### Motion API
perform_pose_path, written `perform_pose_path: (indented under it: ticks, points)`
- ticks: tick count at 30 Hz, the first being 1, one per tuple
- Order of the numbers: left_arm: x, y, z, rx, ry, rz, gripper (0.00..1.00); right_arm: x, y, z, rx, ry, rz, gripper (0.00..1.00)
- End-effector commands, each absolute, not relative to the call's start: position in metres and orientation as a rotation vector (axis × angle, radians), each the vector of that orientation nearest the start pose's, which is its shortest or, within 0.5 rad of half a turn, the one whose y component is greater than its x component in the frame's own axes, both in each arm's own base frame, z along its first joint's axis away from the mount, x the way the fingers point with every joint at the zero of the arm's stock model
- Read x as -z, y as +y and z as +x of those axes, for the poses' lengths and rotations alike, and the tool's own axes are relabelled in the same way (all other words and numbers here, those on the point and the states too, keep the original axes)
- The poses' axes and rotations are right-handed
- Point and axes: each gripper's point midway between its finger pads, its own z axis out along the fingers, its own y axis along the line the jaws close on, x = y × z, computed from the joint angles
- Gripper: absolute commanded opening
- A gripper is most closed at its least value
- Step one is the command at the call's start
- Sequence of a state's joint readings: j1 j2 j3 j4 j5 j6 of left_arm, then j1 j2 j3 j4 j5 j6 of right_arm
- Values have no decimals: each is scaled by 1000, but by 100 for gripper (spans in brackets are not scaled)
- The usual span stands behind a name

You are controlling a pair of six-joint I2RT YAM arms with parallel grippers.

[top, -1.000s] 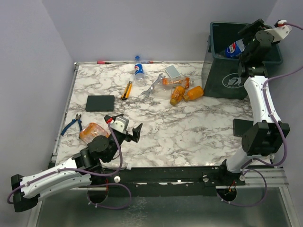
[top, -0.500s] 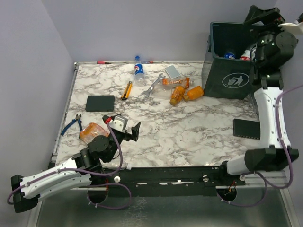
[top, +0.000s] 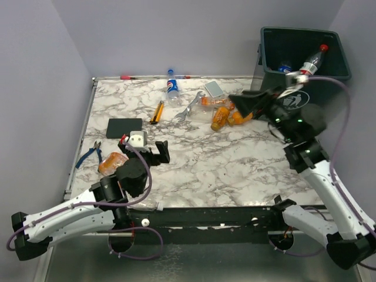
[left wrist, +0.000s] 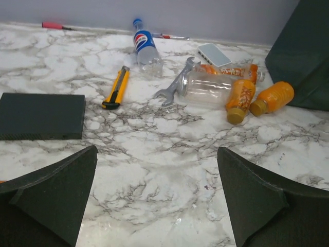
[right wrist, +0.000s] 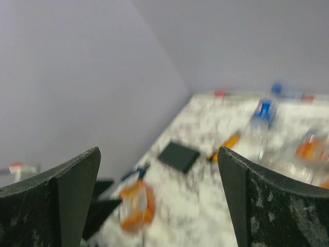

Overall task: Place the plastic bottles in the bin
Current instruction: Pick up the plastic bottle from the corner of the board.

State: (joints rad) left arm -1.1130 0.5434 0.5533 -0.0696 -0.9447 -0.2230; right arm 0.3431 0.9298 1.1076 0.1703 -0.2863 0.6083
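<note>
Left gripper (left wrist: 159, 206): spread fully wide, nothing between the fingers (left wrist: 51, 198), nothing touched, well above the marble table (top: 235, 164). Straight ahead of it and well apart, 1 blue-labelled bottle (left wrist: 145, 47) lying flat. Ahead to its right, a cluster of clear and orange bottles (left wrist: 239, 96) beside a silver wrench (left wrist: 177, 85). Close behind it to its left in the top view, 1 crushed orange bottle (top: 111, 163) (not made out in its own wrist view, fingers filling both lower corners).

Right gripper (top: 242, 103): likewise wide open and empty, raised off the table, tips over the same cluster in the top view, height hard to judge. Behind it, the bin (top: 302, 29), with 1 red-capped bottle (top: 311, 60) leaning against the inner wall and something blue beside that, too dark to name. Right wrist view smeared with blur: bottles there only as blue and orange blobs, far edge of the table in view
</note>
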Motion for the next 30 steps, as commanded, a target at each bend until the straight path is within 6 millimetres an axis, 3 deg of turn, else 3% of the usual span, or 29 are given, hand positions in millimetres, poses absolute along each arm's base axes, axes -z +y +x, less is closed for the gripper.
perform_pose_path:
  ticks: [1,4,7,10,12,15,18,20,24,30]
  points:
    - [-229,-127,220,170,1804,-206,99,-334,239,261,-1117,1683,-224,98]
    - [-202,-123,217,137,1930,-296,99,-275,256,246,-1160,1809,-226,98]
    - [-160,-121,212,192,2068,-435,99,-224,270,231,-1207,1915,-248,98]
    - [-129,-113,205,204,2137,-557,99,-186,284,217,-1222,2027,-305,98]
    - [-124,-108,203,212,2127,-610,99,-169,299,199,-1250,2073,-409,96]
    - [-131,-98,206,210,2059,-669,99,-147,337,154,-1247,2122,-688,96]
    - [-152,-94,216,220,1975,-664,99,-119,373,122,-1083,2159,-934,95]
    - [-170,-90,222,187,1932,-625,99,-106,391,111,-998,2151,-1031,92]
    - [-202,-77,230,59,1878,-504,99,-94,422,97,-986,2058,-1153,87]
    - [-216,-55,227,-43,1814,-441,99,-78,463,84,-1027,1946,-1268,84]
